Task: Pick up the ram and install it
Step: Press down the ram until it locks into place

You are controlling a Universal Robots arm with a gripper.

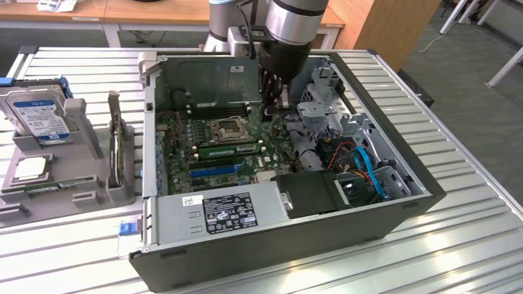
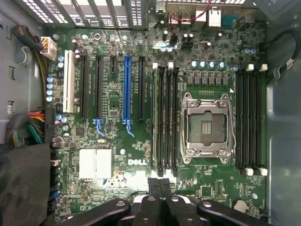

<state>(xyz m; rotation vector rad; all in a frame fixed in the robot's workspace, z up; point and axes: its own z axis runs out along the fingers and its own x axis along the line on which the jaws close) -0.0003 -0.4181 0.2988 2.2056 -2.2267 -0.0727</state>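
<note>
Gripper (image 2: 160,184): closed, empty | case (image 1: 408,184): holds motherboard (image 2: 141,155) | ram (image 2: 154,117): seated in slot

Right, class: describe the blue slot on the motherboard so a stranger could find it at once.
Look inside the open computer case at the green motherboard. Away from the processor socket stand long parallel slots; the blue slot alone is blue, flanked by black.

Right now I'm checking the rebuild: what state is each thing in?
Gripper: shut, inside the open case, over the board.
Ram: lying in a slot beside the socket.
CPU socket: empty, frame down.
Case: on its side, panel off.
Hard drive: outside the case, upright in a grey holder.
</note>
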